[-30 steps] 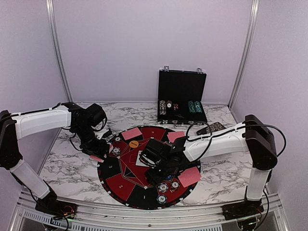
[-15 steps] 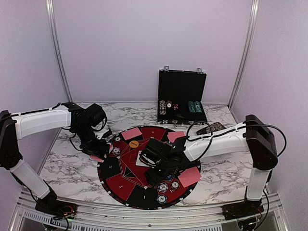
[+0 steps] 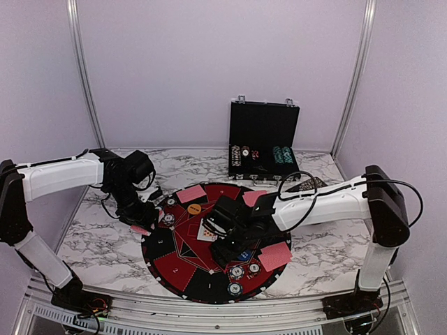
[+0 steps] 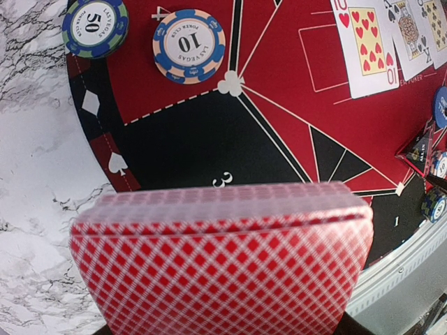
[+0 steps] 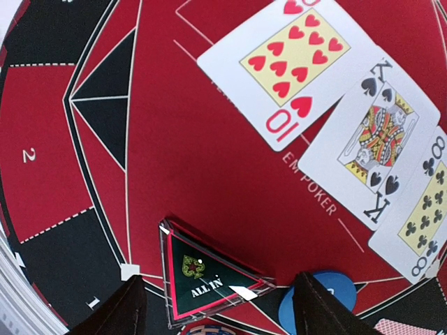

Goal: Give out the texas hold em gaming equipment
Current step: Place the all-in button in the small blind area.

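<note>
From overhead, my left gripper is at the left rim of the round mat, closed on a deck of red-backed cards. In the left wrist view the deck fills the lower half of the frame and hides nearly all of the fingers. In the upper left of that view 2 chips lie flat on the mat, a 50 chip at the rim and a 10 chip just right of it, not touching.

My right gripper hangs over the middle of the mat with its jaws open. In the right wrist view its 2 dark fingers frame the bottom edge. A triangular ALL IN marker lies on the mat between them, touching neither as far as I can tell. A blue disc sits just right of the marker, by the right finger. Toward the upper right, 3 face-up cards run in a diagonal row, each meeting the next: the 10 of hearts, the king of spades and the 8 of clubs.

Overhead again, face-down cards lie at 3 spots on the mat, with an orange disc near the top. 3 rim chips sit at the lower edge. An open black case holding chip rows stands at the back of the marble table.
</note>
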Controlling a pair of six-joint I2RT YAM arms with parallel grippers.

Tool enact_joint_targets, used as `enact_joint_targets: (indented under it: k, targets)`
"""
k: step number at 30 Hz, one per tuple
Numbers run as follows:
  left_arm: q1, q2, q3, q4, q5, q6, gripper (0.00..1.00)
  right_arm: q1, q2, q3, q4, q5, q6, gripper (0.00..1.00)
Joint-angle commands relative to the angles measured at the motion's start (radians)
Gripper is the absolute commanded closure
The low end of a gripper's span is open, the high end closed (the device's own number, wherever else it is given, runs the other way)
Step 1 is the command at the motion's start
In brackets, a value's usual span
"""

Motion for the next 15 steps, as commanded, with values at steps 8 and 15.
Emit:
enact_joint_targets:
  k: [8, 15]
  targets:
    - [0.0, 0.006, 0.012, 0.009, 0.02, 0.009, 0.51, -0.064, -0.093, 0.06, 0.024, -0.028, -0.015, 0.3]
    - [-0.006, 0.019, 0.021, 0.009, 0.021, 0.008, 0.51, -0.162, -0.142, 0.053, 0.151, -0.17, -0.006, 0.28]
